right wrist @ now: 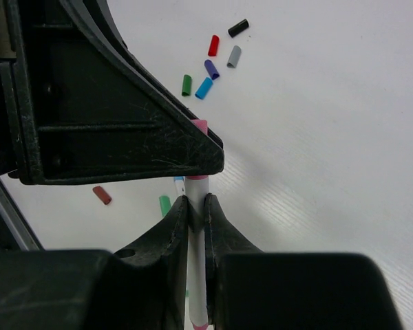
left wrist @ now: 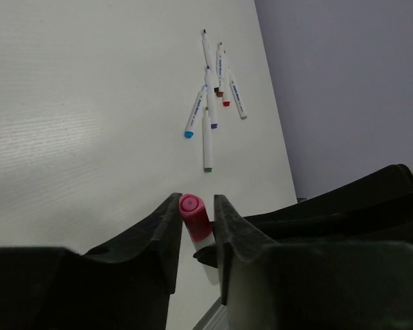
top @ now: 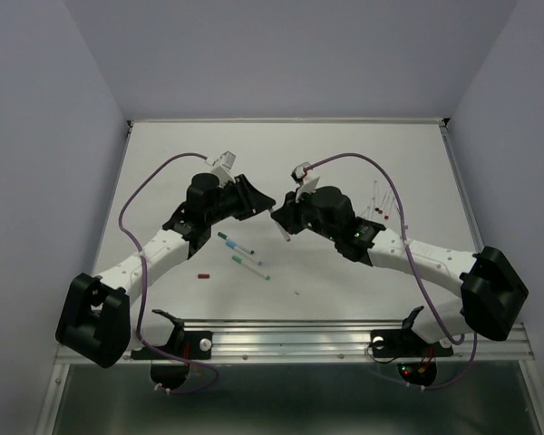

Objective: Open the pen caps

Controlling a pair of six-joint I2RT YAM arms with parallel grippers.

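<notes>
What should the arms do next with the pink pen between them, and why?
The left gripper is still closing on the pink cap, the right gripper is shut on the white barrel close to it, and the two look joined. So probably finish closing the left gripper, then pull the grippers straight apart along the barrel.

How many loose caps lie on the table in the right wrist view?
7: black, red, grey, purple, green and blue clustered at top; dark red alone at left. More may be hidden.
</notes>
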